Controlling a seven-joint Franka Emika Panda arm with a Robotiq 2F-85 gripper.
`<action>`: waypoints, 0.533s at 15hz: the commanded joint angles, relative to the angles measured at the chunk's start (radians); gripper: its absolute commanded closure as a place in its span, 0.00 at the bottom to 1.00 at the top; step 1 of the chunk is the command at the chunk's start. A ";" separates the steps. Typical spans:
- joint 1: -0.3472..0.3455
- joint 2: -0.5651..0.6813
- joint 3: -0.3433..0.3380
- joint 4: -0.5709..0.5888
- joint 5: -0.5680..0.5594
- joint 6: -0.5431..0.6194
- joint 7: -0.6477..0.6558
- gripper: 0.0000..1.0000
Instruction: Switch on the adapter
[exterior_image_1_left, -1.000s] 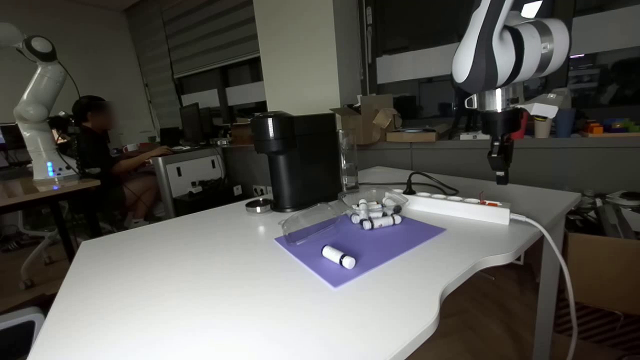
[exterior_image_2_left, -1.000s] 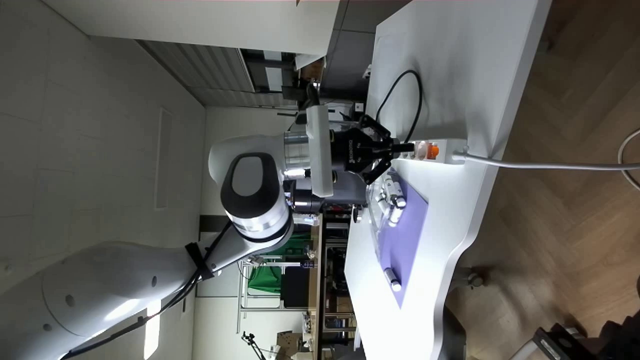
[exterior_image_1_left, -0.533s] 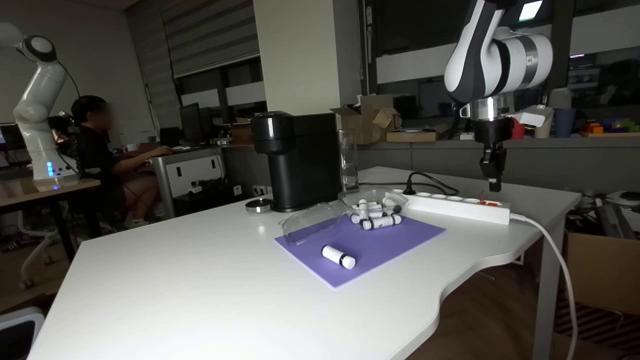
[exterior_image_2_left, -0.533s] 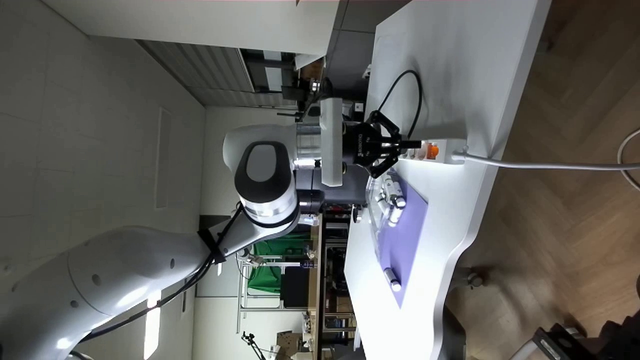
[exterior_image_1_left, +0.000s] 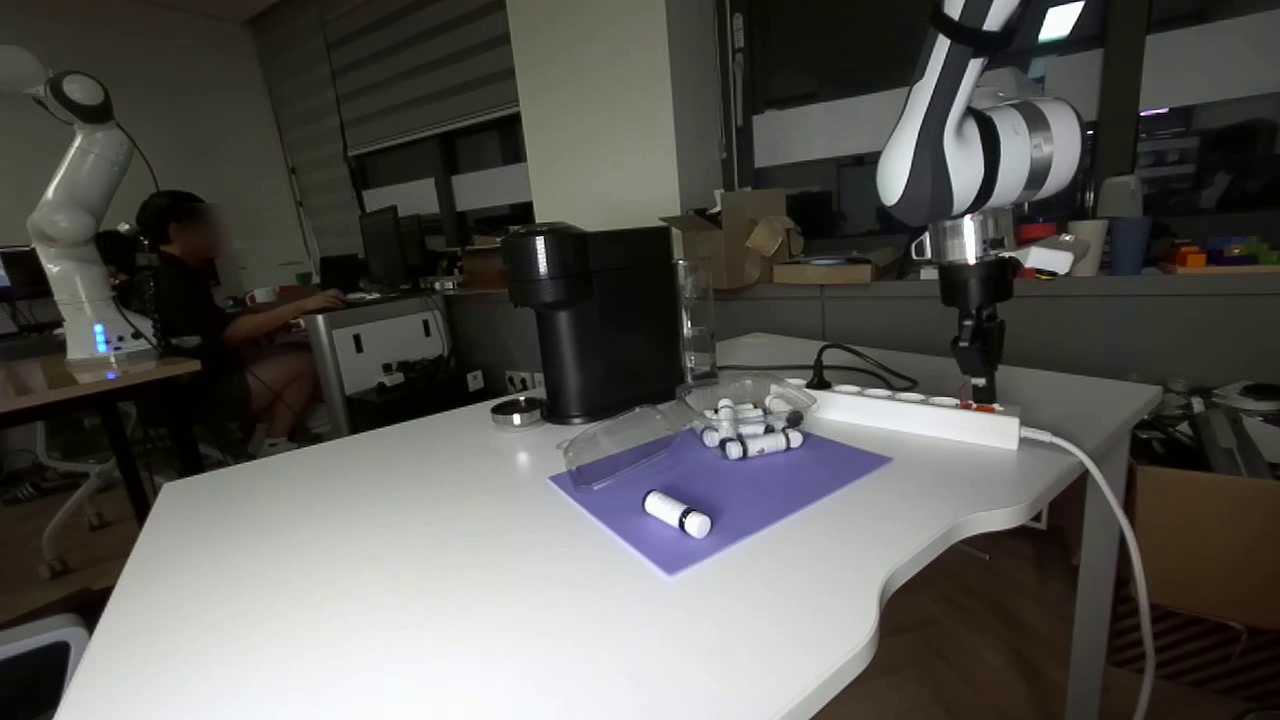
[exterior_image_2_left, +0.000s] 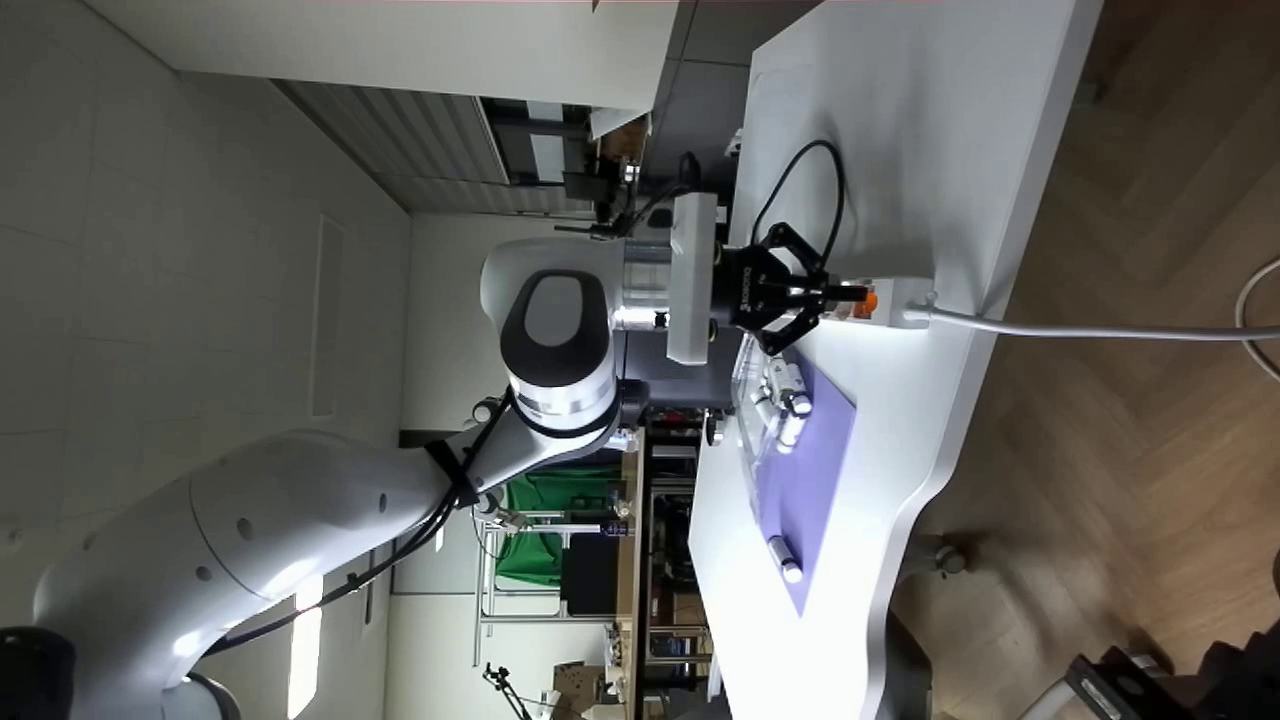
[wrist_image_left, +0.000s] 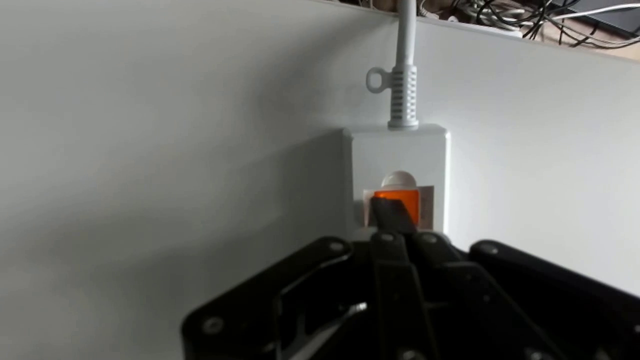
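As you look in an exterior view, your end effector hangs straight down at the right-hand end of the adapter, a long, square-edged white plastic bar lying on the bench, beyond the purple mat. Its smooth white cable droops past the curved edge of the bench. You see a seated person only from here, along with the full upright shape of the matt black machine. White cylinders with dark bands lie on the thin, flat mat and in a heap with glossy clear plastic packaging.

In an exterior view you get draped green cloth and far more of the smooth white arm. Your end effector's black fingers stand together as one narrow tip, just beside the orange switch or touching it; you cannot tell which.

Your wrist view brings out the ribbed collar with a small ring where the cable enters the adapter, and a pale half-round piece next to the glossy orange face of the switch. From this angle the black fingertips cover part of that orange. Tangled cords, black and white, lie beyond the straight edge of the bench. Whether the switch is pressed, you cannot tell.
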 joint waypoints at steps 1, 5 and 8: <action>-0.026 0.027 0.026 0.046 0.021 -0.019 -0.013 1.00; -0.037 0.034 0.036 0.051 0.028 -0.022 -0.018 1.00; -0.045 0.044 0.036 0.047 0.039 -0.018 -0.022 1.00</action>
